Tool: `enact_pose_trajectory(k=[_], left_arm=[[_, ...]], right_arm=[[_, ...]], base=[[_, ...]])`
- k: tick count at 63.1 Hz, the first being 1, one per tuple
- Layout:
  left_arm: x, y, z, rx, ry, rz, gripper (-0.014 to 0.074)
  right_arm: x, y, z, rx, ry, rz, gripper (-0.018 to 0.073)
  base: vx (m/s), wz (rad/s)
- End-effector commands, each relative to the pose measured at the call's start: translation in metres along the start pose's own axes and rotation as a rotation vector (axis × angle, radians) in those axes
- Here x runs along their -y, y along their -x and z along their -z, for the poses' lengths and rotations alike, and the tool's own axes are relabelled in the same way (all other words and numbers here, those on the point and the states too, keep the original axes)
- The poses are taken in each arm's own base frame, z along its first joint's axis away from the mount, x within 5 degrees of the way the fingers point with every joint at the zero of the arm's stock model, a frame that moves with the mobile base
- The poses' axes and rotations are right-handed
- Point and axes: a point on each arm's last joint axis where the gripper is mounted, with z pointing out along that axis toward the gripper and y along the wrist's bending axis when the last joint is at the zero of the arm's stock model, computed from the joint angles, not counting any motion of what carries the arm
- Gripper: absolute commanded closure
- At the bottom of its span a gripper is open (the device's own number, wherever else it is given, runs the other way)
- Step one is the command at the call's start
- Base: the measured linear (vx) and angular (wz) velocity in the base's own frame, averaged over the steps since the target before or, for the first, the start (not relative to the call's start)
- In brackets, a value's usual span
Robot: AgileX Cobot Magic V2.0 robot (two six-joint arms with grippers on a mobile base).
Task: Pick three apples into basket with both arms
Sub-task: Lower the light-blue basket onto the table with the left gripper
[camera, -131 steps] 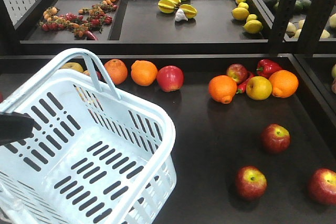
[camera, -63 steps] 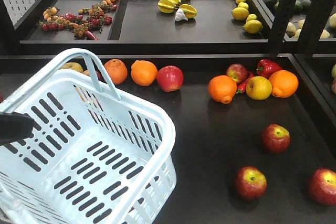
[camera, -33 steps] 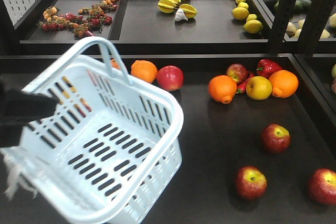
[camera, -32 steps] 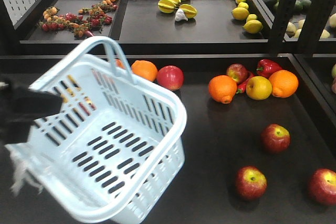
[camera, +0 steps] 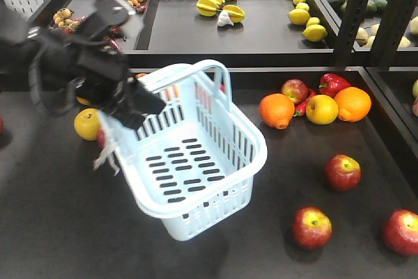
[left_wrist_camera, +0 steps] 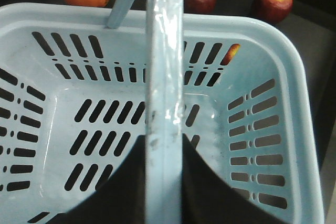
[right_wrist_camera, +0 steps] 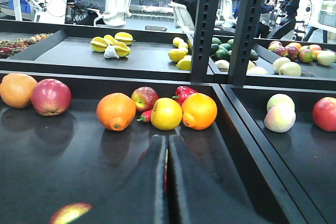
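Black counter (camera: pixel 52 227), fruit all over. Pale blue basket (camera: pixel 209 210) hangs tilted above the middle, left gripper (camera: pixel 134 106) fingers clamped round its handle. Several apples (camera: pixel 311 227) sit on the counter to its right. Right gripper (right_wrist_camera: pixel 167 182) fingers are pressed together, holding nothing.

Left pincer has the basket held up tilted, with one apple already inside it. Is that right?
No apple is inside: the left wrist view shows the basket holding nothing, only its bare slotted bottom. The apples lie on the table outside it. The left pincer does hold it tilted.
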Motion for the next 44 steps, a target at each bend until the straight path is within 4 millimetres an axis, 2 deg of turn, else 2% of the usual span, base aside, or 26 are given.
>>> enact_pose_trajectory(k=[1,12,26,44], left_arm=[[-0.003,0.031,0.006,0.08,-0.046,-0.072,0.0604],[-0.026,0.045,-0.023,0.022,-0.128,-0.149,0.0604],[-0.049,0.051,-0.057,-0.008,-0.181,-0.238,0.0604],[-0.062,0.047,-0.08,-0.024,-0.2,-0.221,0.0604]], right_arm=[[0.0,0.004,0.0,0.073,-0.006,0.014,0.0563],[0.0,0.004,0.0,0.073,-0.006,0.014,0.0563],[0.0,0.004,0.0,0.073,-0.006,0.014,0.0563],[0.0,0.004,0.0,0.073,-0.006,0.014,0.0563]], base=[[0.0,0.0],[0.0,0.0],[0.0,0.0],[0.0,0.0]])
